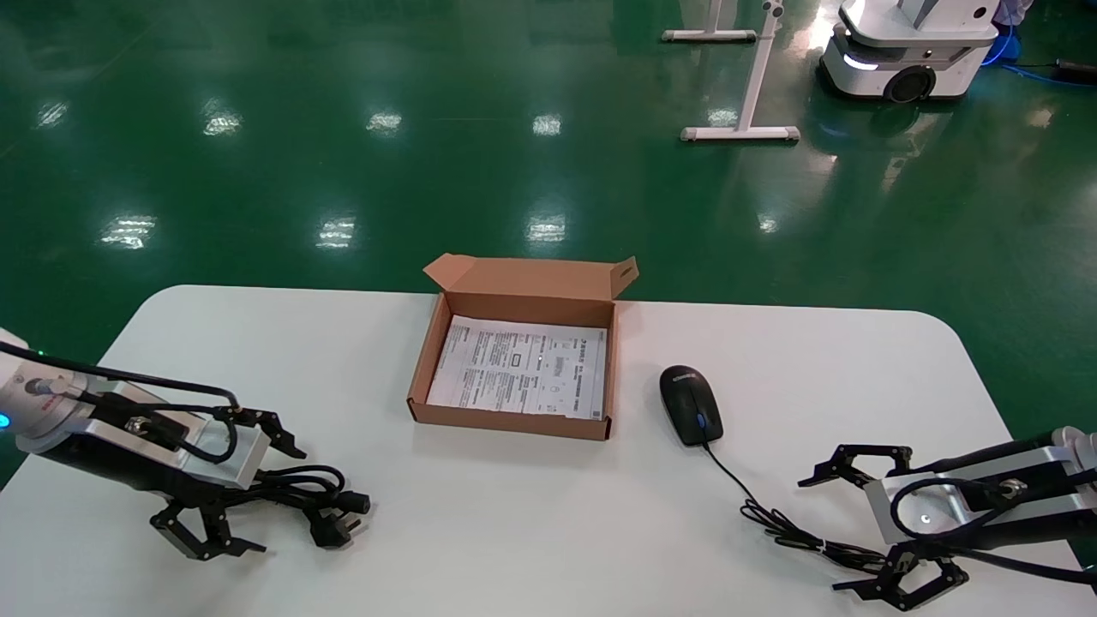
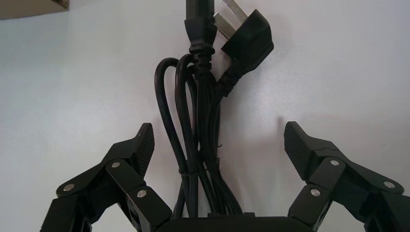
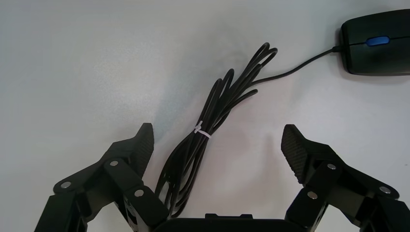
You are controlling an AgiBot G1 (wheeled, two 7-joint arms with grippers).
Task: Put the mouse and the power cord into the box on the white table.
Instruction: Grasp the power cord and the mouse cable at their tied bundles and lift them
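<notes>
The open brown box [image 1: 510,422] sits mid-table on the white table [image 1: 531,531], lid flap up at the back, with a printed sheet [image 1: 518,368] lying inside. Right of it lies the black mouse [image 1: 690,404] [image 3: 374,43]; its thin tied cable [image 3: 217,106] runs toward my right gripper [image 1: 824,535] [image 3: 217,135], which is open low over the bundle. At front left lies the coiled power cord [image 1: 313,497] [image 2: 193,121], plugs [image 2: 246,38] pointing away. My left gripper [image 1: 274,497] [image 2: 218,135] is open and straddles the cord without pinching it.
Beyond the table's far edge is shiny green floor, with a white mobile robot [image 1: 908,51] and white stand legs [image 1: 741,133] far back right. A corner of the box [image 2: 29,6] shows in the left wrist view.
</notes>
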